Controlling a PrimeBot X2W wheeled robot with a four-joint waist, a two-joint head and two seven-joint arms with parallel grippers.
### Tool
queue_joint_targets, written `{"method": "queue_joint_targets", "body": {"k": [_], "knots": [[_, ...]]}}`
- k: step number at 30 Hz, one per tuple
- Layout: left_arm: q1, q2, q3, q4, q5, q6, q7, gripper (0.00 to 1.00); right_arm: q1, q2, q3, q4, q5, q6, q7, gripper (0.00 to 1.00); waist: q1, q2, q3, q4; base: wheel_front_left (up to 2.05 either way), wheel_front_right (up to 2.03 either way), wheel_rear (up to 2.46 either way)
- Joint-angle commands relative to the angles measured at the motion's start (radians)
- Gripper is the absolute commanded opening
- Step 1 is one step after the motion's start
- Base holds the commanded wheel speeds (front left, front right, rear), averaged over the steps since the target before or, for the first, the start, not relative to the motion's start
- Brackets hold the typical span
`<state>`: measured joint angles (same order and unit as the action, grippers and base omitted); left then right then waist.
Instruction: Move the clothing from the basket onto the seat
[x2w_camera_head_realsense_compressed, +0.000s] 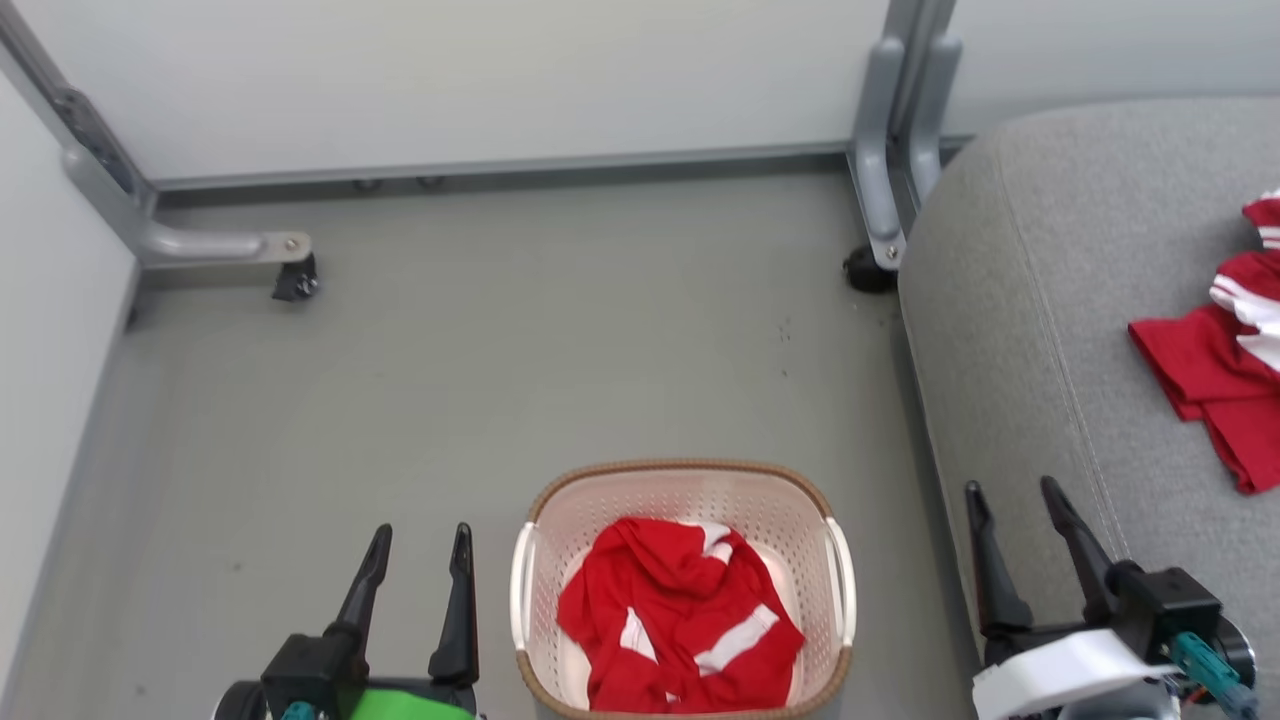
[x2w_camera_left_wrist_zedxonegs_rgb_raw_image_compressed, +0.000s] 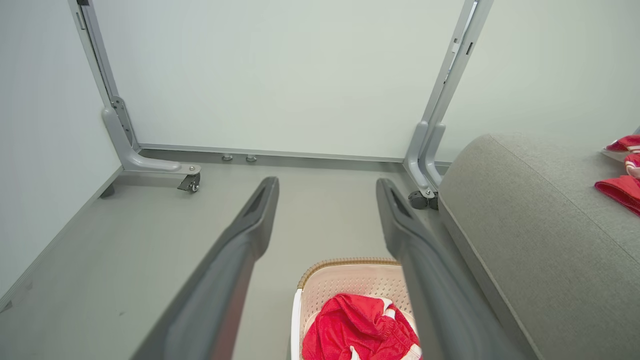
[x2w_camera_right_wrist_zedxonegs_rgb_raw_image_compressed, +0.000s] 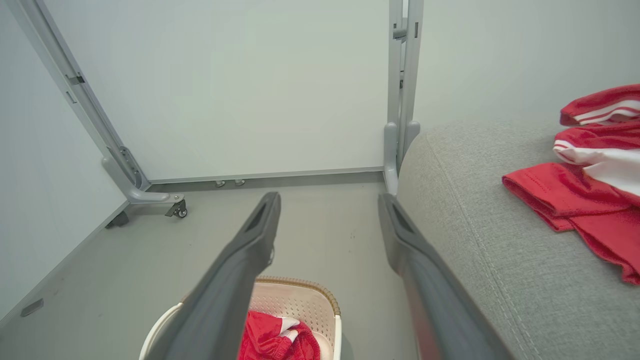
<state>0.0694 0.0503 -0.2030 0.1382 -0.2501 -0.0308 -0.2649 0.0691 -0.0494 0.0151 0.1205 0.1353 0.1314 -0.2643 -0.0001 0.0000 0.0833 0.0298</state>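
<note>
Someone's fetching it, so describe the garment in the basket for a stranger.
Left of the big grey seat, a cream perforated basket stands on the floor. Inside lies a crumpled red garment with white stripes; its lookalike lies on the seat.

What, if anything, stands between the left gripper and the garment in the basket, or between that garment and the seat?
Nothing visible does. The open left gripper sits beside the uncovered basket, the red garment loose inside. Only the basket's wall and floor lie before the seat.
</note>
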Motion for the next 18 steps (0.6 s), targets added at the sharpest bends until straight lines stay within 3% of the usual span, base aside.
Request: {"method": "queue_joint_targets", "body": {"k": [1, 7, 18], "knots": [[0.027, 0.001, 0.001, -0.013, -0.011, -0.002, 0.001, 1.00, 0.034, -0.003, -0.007, -0.021, 0.017, -0.001, 0.000, 1.00, 0.0001, 0.0000, -0.096, 0.072, 0.00, 0.00, 0.00], [0.064, 0.001, 0.023, -0.080, -0.032, 0.003, 0.001, 1.00, 0.108, -0.002, -0.019, -0.091, 0.037, -0.001, 0.000, 1.00, 0.0001, 0.0000, -0.125, 0.084, 0.00, 0.00, 0.00], [0.070, 0.000, 0.005, -0.093, 0.018, -0.006, 0.001, 1.00, 0.116, -0.002, 0.001, -0.102, 0.021, -0.001, 0.000, 1.00, 0.0001, 0.0000, -0.126, 0.097, 0.00, 0.00, 0.00]]}}
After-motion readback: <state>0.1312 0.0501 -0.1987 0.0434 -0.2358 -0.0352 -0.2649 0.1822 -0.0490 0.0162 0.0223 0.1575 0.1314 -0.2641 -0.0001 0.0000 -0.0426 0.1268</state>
